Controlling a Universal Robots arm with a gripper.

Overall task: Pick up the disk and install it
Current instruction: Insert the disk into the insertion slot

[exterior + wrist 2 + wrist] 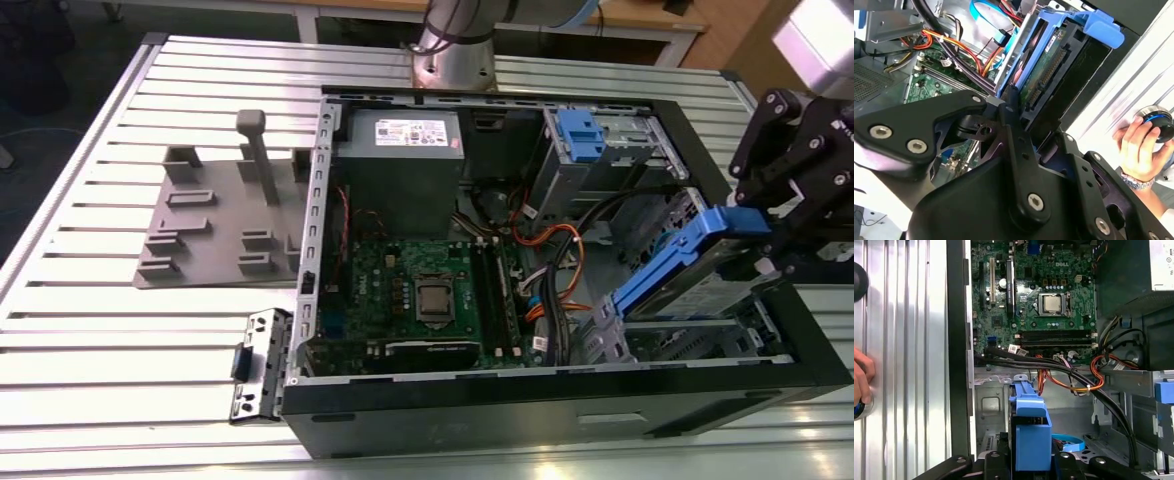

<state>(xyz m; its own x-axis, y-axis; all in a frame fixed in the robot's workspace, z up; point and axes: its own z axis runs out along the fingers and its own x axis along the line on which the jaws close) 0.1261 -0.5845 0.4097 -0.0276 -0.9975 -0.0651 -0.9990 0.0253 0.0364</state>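
In the exterior view the gripper (754, 228) clamps the disk (674, 268), tilted over the bay at the exterior view's right end of the case (561, 385); in the second wrist view the disk stands beside the cables (964, 75); in the first wrist view the fingers (996, 462) flank it.

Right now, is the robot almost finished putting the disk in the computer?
About halfway. Picking up is done. In hand: the jaws grip the flat silver disk in its blue plastic carrier, held tilted above the grey metal bay of the open black computer case. Left: the disk isn't lying flat in the bay yet.
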